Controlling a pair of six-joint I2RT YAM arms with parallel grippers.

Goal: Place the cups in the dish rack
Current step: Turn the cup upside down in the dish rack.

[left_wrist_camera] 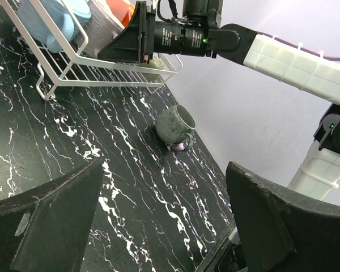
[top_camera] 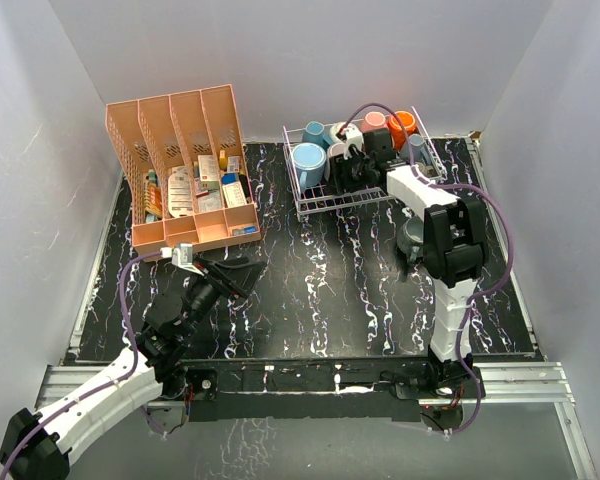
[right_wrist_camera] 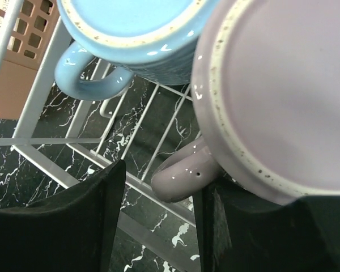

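Underneath everything, a black counter (top_camera: 320, 290) veined with white. At its far left, a salmon-pink slotted organizer (top_camera: 180, 160), stuffed with small packets. At the far right, the white wire dish rack (top_camera: 315, 205), low-sided, with several cups (top_camera: 308, 160) inside. Reaching over the rack from the near right, the white-and-black right arm (top_camera: 450, 250). Folded low at the near left, the left arm (top_camera: 130, 370).

Inside the rack, the right pincer (right_wrist_camera: 158, 187), jaws parted on either side of the handle (right_wrist_camera: 184, 175) of a lilac mug (right_wrist_camera: 283, 96) and not clamped on it. A clear gap between the handle and one finger (right_wrist_camera: 62, 226), the other finger close against it. Just in front of the organizer, the left pincer (left_wrist_camera: 164, 167), spread wide above bare counter, nothing between its fingers.

At the rack's near left corner, a light blue mug (right_wrist_camera: 141, 22), base turned toward the right wrist camera, handle near the wire wall. Just beside it, the lilac mug, base likewise toward that camera, with a speckled unglazed ring around the edge. Farther back in the rack, a teal mug (top_camera: 314, 132), a cream mug (top_camera: 345, 133), a pink mug (top_camera: 375, 121) and an orange mug (top_camera: 401, 123).

Outside the rack, on the counter near its right front corner, a dark grey mug (left_wrist_camera: 174, 123) standing upright, partly hidden from above by the right arm.
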